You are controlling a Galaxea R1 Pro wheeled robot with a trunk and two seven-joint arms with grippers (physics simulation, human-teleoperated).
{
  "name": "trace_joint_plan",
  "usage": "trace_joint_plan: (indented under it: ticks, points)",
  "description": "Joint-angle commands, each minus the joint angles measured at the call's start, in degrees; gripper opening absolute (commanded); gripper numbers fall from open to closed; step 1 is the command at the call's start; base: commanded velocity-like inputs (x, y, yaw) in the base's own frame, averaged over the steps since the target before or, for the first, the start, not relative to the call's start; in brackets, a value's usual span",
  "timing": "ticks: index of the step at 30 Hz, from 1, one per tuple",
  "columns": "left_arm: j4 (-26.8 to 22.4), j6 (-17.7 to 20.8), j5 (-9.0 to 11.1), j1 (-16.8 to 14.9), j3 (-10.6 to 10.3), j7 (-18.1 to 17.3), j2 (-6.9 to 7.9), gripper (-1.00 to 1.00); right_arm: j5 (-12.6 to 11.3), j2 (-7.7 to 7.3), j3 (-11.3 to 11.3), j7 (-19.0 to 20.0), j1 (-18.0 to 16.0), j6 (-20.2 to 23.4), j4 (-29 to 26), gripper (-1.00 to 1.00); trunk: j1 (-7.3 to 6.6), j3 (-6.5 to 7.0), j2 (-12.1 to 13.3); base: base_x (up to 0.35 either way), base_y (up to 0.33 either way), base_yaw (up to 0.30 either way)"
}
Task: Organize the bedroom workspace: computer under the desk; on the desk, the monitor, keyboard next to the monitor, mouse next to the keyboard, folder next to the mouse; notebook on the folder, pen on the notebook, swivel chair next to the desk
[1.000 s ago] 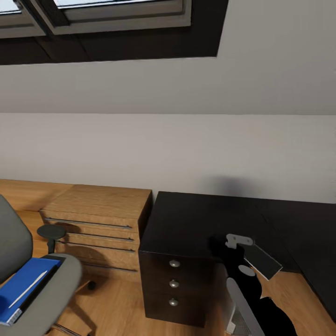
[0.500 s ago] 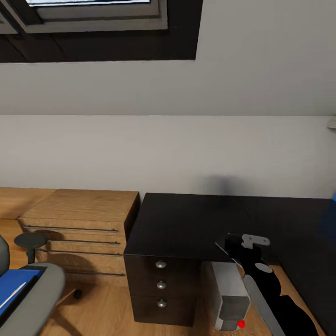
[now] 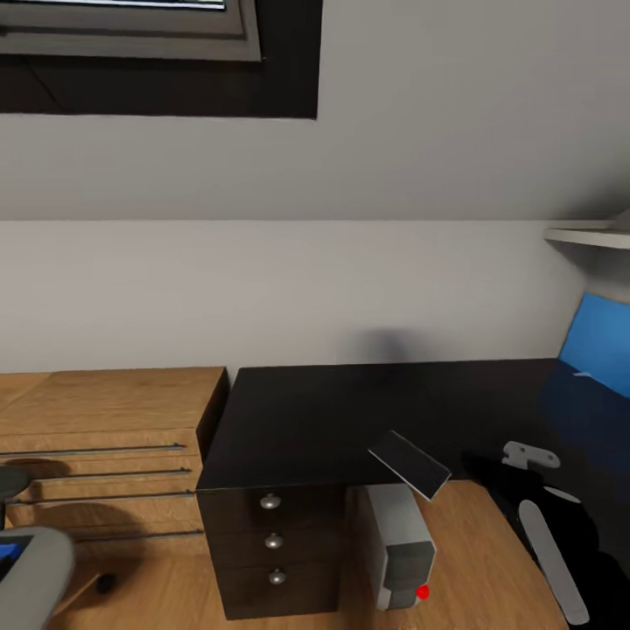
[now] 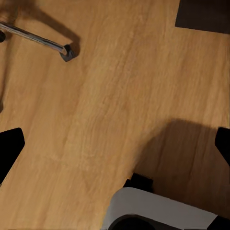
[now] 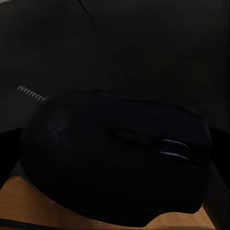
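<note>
So, room: bedroom, grey wall, sloped ceiling, skylight (image 3: pixel 131 17) at top of head view, light wood floor (image 4: pixel 96 120).
Desk (image 3: pixel 350 411): black top, dark 3-drawer unit (image 3: pixel 271 547) at its near-left end, round knobs.
Computer (image 3: pixel 401 547): light-grey tower, upright on floor under desk, just beside drawer unit; red dot low on its front.
Notebook (image 3: pixel 409 464): thin dark-grey rectangle, tilted, at desk's front edge above the computer; can't tell if it rests on the top.
Mouse (image 5: pixel 96 143): black, wheel visible, v. close to right wrist cam, desk top behind it, strip of floor below.
R gripper (image 5: pixel 115 151): mouse sits right between its fingers, looks gripped; everything dark on dark, so contact not crisp.
L gripper (image 4: pixel 115 148): black fingertips (image 4: pixel 9 148) far apart, wide open, nothing held, floor underneath.
Swivel chair (image 3: pixel 31 569): grey seat edge at head view's lower left, apart from desk; a metal base leg w/ castor (image 4: pixel 67 51) near L gripper.
Folder (image 3: pixel 7 553): blue sliver on chair seat.
Wooden cabinet (image 3: pixel 96 411): low, left of desk, touching or nearly.
Blue panel (image 3: pixel 599 350): on the desk's far right, by wall.
</note>
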Motion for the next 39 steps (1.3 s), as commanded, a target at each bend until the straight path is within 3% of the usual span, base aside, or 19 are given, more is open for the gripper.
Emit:
trace_joint_plan:
  ticks: [1, 2, 4, 8, 12, 17, 20, 22, 25, 39]
  points:
    - [-0.1, -2.5, 0.7, 0.0, -0.3, 0.5, 0.03, 1.00, -0.6, -0.11, -0.1, -0.1, -0.1, 0.3, 0.0, -1.00, 0.00, -0.01, 0.0, 0.000, 0.000, -0.262]
    - [0.0, -6.9, 0.8, 0.0, -0.2, 0.6, 0.00, 1.00, -0.6, -0.21, -0.2, 0.4, -0.1, 0.5, 0.7, -1.00, 0.00, 0.04, 0.0, 0.000, 0.000, -0.262]
    - [0.0, -9.7, 0.8, 0.0, -0.1, 0.7, -0.03, 1.00, -0.6, -0.31, -0.3, 0.7, -0.1, 0.5, 1.5, -1.00, 0.00, 0.13, 0.0, 0.000, 0.000, -0.262]
    - [0.1, -10.8, 0.8, 0.0, -0.1, 0.7, -0.10, 1.00, -0.2, -0.83, -0.4, 0.8, -0.1, 1.4, 1.7, -1.00, 0.00, 0.31, 0.0, 0.000, 0.000, -0.263]
    - [0.1, -11.0, 0.8, 0.0, -0.1, 0.7, -0.06, 1.00, 0.0, -3.61, -0.2, 1.3, -0.1, 3.8, 1.9, -1.00, 0.00, 0.49, 0.0, 0.000, 0.000, -0.263]
    - [0.1, -11.0, 0.8, 0.0, -0.1, 0.7, -0.08, 1.00, 1.5, -5.80, 0.0, 3.6, -0.1, 4.5, 3.9, -1.00, 0.00, 0.71, 0.0, 0.000, 0.000, -0.263]
    - [0.1, -11.0, 0.8, 0.0, -0.1, 0.7, -0.10, 1.00, 7.1, -6.45, 0.4, 7.7, -0.1, 4.4, 5.6, -1.00, 0.00, 0.85, 0.0, 0.000, 0.000, -0.263]
    - [0.1, -11.2, 0.7, 0.0, -0.3, 0.7, -0.11, 1.00, 12.6, -6.58, 0.6, 12.0, -0.2, 4.4, 7.2, -1.00, 0.00, 0.93, 0.0, 0.000, 0.000, -0.264]
    - [0.1, -11.4, 0.7, 0.0, -0.4, 0.7, -0.11, 1.00, 17.6, -6.60, 0.7, 16.1, -0.3, 4.1, 10.4, -1.00, 0.00, 1.06, 0.0, 0.000, 0.000, -0.267]
    - [0.1, -11.3, 0.6, 0.0, -0.5, 0.4, -0.11, 1.00, 18.3, -6.54, 2.5, 16.5, -0.6, 2.4, 13.9, -1.00, 0.00, 1.53, 0.0, 0.065, -0.074, -0.230]
